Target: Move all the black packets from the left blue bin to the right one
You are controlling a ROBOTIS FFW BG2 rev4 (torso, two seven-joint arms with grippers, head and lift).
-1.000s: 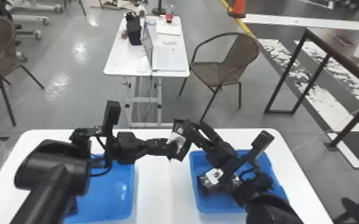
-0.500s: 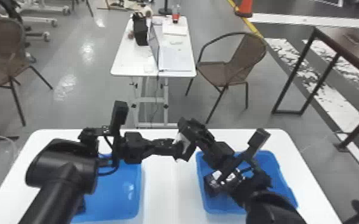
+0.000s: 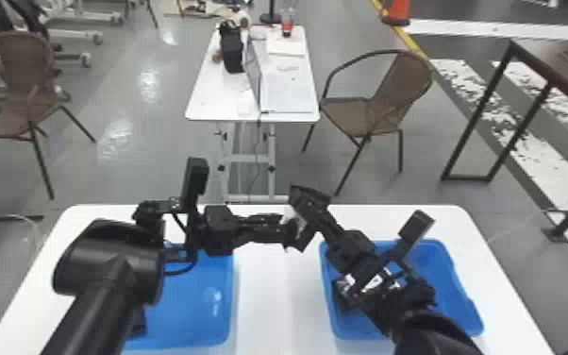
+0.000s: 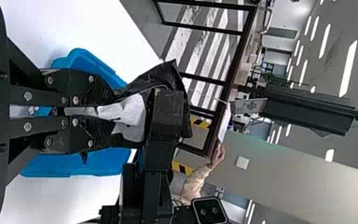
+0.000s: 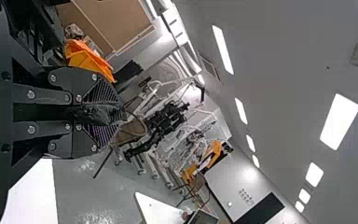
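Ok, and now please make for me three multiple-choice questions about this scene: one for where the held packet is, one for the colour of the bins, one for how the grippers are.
1. In the head view, where does the held packet appear?
A) On a brown chair
B) Between the left bin and the right bin
C) Under the table

2. What colour are the bins?
A) Red
B) Green
C) Blue

3. How are the left gripper and right gripper?
A) Both shut on the packet
B) Both open
C) Left open, right shut

Answers:
1: B, the head view shows it where the two arms meet, in the gap between the bins.
2: C, both show blue in the head view.
3: A, the left wrist view shows it pinched by both, and the right wrist view shows black material between that gripper's fingers.
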